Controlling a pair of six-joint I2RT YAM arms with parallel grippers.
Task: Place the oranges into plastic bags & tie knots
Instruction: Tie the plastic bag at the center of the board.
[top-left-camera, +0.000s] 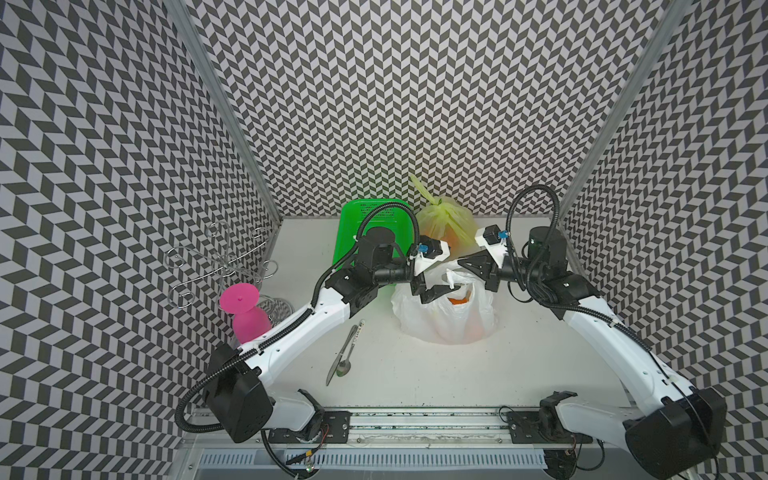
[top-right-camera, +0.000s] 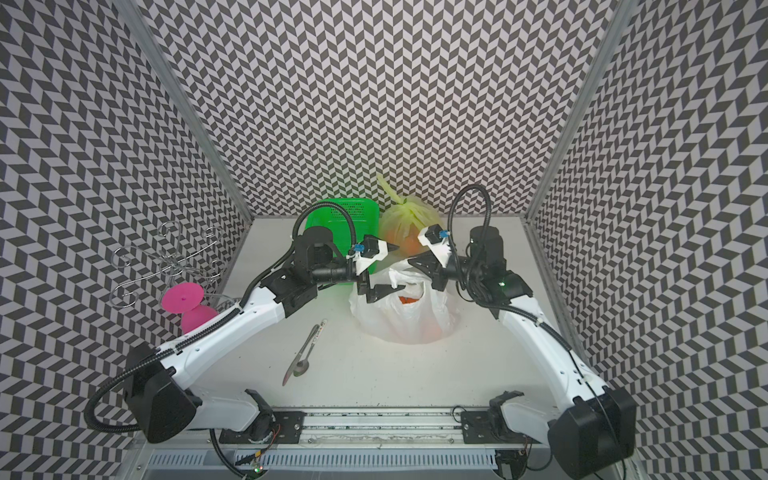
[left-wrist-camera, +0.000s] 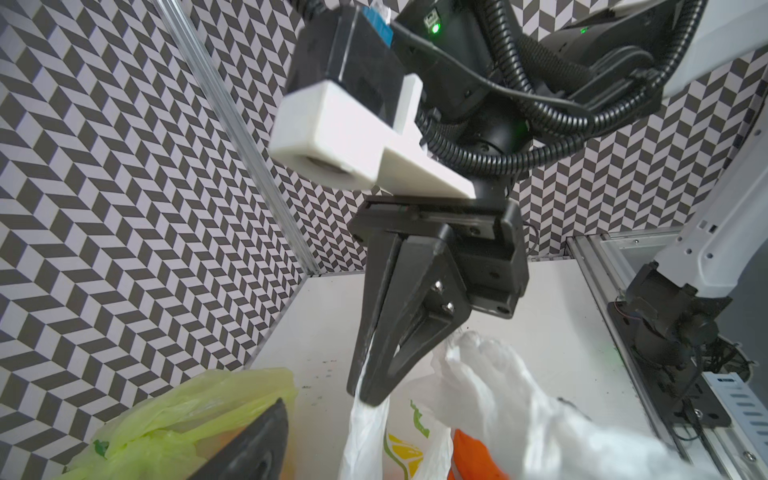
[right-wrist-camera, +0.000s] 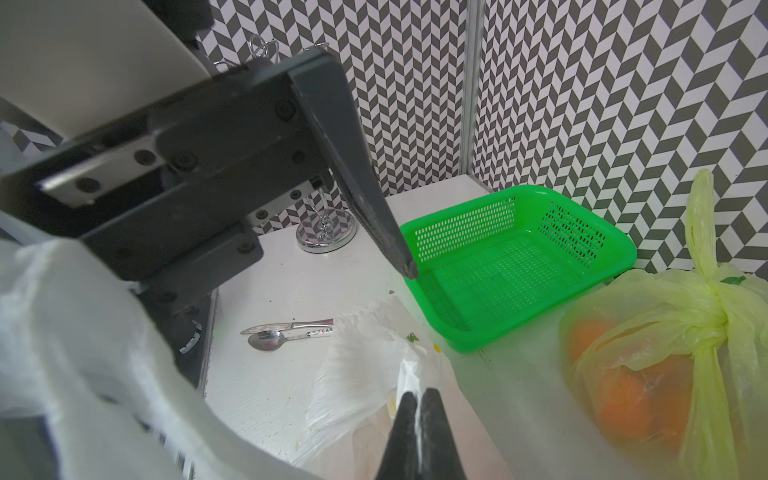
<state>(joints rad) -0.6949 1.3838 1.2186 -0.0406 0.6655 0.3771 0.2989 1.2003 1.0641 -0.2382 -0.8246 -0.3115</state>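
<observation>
Yel-green bag (top-left-camera: 446, 220), far, right of ctr: oranges (right-wrist-camera: 623, 399) in, 1 knot (right-wrist-camera: 717, 309) tied, so done. White bag (top-left-camera: 440, 320), ctr, just nearer: fruit inside, mouth open, no knot yet; handles left to tie. R gripper (right-wrist-camera: 419, 401) pressed together, pinching white handle strip (right-wrist-camera: 409, 370). L gripper (top-right-camera: 401, 268) spread wide at bag mouth. Count: 2 bags, 1 knot, 1 green basket (right-wrist-camera: 519, 199), no fruit in it. Oranges approx 3 seen thru yel-green film, 1 in white, rest hidden.
</observation>
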